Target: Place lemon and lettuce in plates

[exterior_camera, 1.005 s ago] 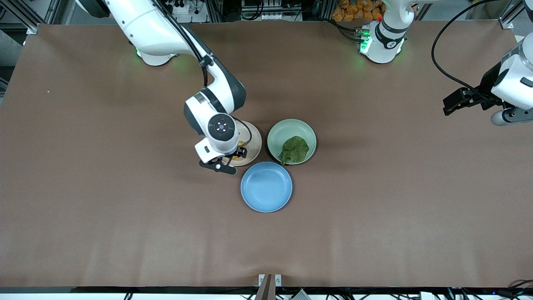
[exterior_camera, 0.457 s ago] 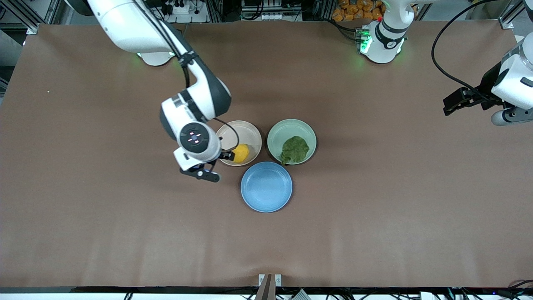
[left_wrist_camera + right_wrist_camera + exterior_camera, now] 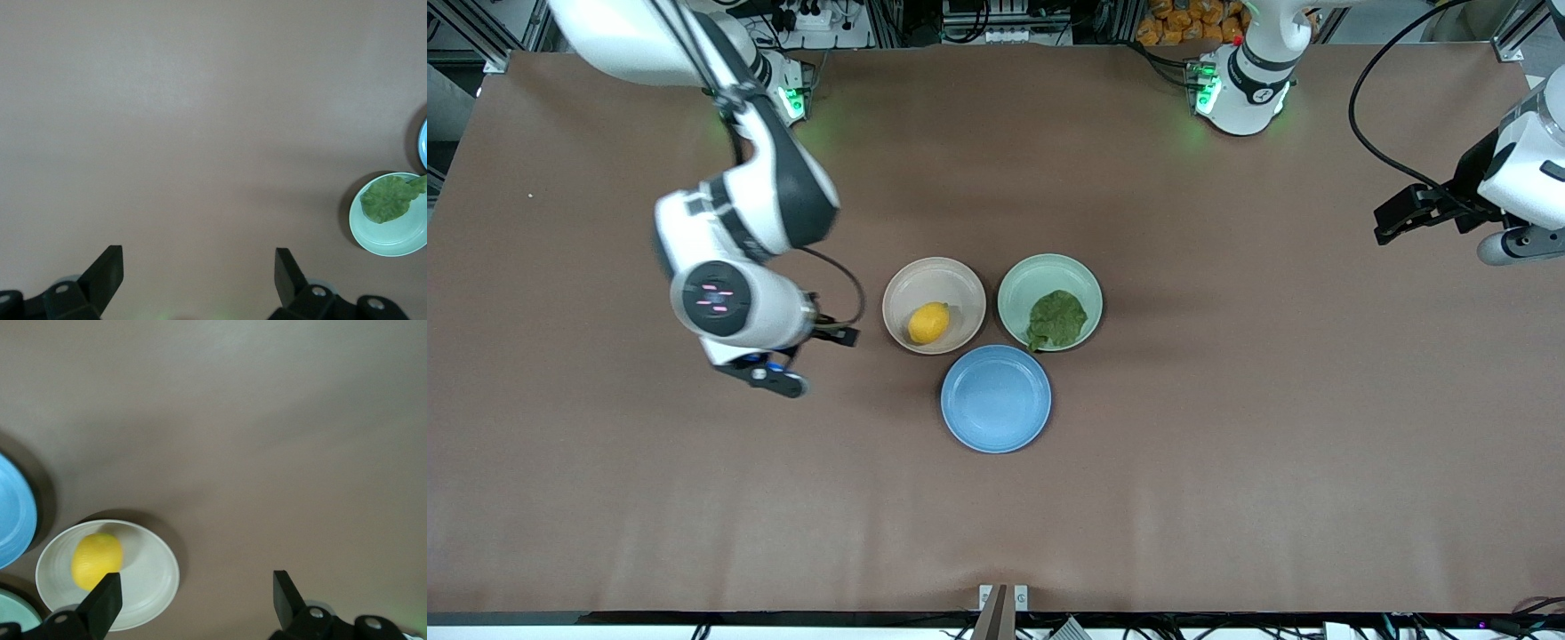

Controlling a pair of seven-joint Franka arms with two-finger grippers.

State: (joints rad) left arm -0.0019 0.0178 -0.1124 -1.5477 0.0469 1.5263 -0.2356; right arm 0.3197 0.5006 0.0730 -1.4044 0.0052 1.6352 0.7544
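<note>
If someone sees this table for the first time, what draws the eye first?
Three plates huddle mid-table: the lemon lies in the beige plate, the lettuce in the green plate, with a bare blue plate nearer the camera. The right pincer hangs open beside the beige plate; the left pincer waits open at its table end.

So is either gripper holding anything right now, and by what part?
Nothing held. Right gripper and left gripper are open and empty; lemon lies on the beige plate.
</note>
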